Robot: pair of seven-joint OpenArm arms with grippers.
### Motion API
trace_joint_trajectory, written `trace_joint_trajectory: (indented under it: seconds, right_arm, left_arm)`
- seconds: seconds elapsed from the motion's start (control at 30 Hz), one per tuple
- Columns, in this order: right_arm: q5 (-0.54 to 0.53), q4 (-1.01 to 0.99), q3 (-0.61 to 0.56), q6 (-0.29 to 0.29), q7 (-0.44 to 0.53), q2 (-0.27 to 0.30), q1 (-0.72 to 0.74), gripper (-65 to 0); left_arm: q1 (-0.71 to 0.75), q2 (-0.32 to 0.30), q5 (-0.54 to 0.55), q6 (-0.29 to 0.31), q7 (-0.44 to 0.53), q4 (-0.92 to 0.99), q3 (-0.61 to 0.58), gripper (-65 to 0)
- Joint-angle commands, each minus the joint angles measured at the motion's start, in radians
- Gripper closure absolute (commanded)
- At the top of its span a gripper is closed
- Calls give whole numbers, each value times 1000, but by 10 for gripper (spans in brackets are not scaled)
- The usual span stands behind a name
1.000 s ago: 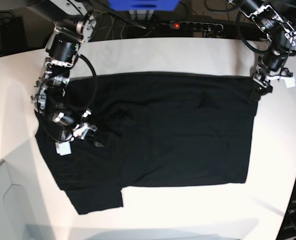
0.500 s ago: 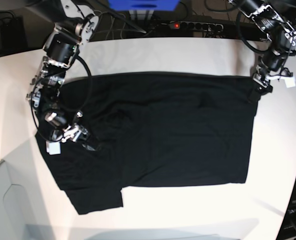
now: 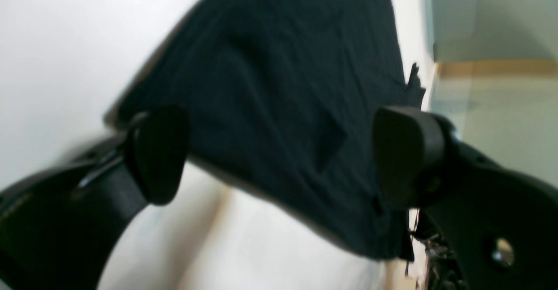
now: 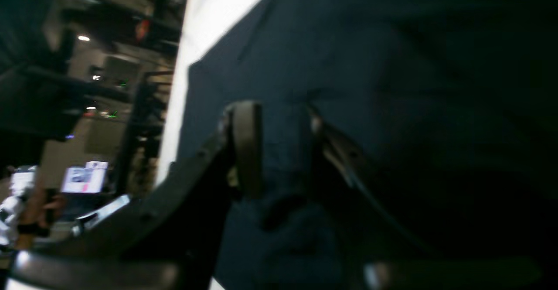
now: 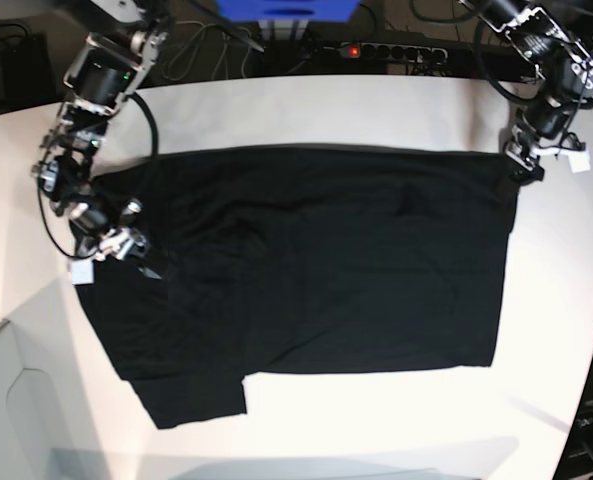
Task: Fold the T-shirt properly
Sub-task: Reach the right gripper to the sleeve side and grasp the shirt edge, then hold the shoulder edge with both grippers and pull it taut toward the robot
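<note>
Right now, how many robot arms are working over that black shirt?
2. The right gripper is at the T-shirt's left side in the base view; the left gripper is at its upper right corner. None seem hidden.

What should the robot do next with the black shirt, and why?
Probably bring the left gripper down onto the shirt's corner and close it. Its jaws stand wide open with the cloth's edge between them, holding nothing. The right gripper sits over the shirt's far side, jaws partly apart, grip unclear. Both likely need a hold before folding.
</note>
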State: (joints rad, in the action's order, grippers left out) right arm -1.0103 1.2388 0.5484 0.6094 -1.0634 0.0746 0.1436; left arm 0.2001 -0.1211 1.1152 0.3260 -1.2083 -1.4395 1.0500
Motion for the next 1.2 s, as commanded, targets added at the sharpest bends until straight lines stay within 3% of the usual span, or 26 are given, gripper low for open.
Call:
trace_joint_trajectory:
  seconds: [0.0, 0.17, 0.27, 0.3, 0.4, 0.53, 0.63, 0.8, 0.97, 1.17]
  right_arm:
    - [-34, 20, -1, 0, 13, 23, 12, -110]
    - [-34, 80, -3, 0, 15, 89, -42, -56]
    - [-31, 143, -8, 0, 16, 110, -71, -44]
    - [-29, 160, -8, -1, 16, 116, -78, -44]
    - [-6, 170, -9, -1, 16, 138, -83, -40]
    - [206, 174, -11, -1, 18, 139, -68, -40]
    - [439, 184, -73, -1, 68, 136, -55, -31]
    - [698, 310, -130, -1, 252, 89, -137, 0]
    - [867, 393, -132, -1, 349, 21, -187, 0]
    - [971, 339, -127, -3, 400, 14, -189, 0]
  left_arm:
    - [0, -18, 29, 6, 5, -40, 3, -517]
    - [40, -16, 26, 6, 5, -152, 3, -168]
    - [52, -16, 21, 3, 2, -206, 2, -15]
    - [52, -16, 19, 2, 0, -220, 2, 0]
    - [52, -16, 16, -6, 0, -260, -4, -25]
    - [45, -27, -62, -6, 12, -287, -118, -32]
    - [31, -13, -211, -8, 60, -353, -204, -31]
    - [26, 68, -551, -8, 183, -444, -323, -30]
    - [25, 139, -831, -6, 282, -462, -460, -30]
    - [23, 173, -993, -6, 374, -450, -567, -30]
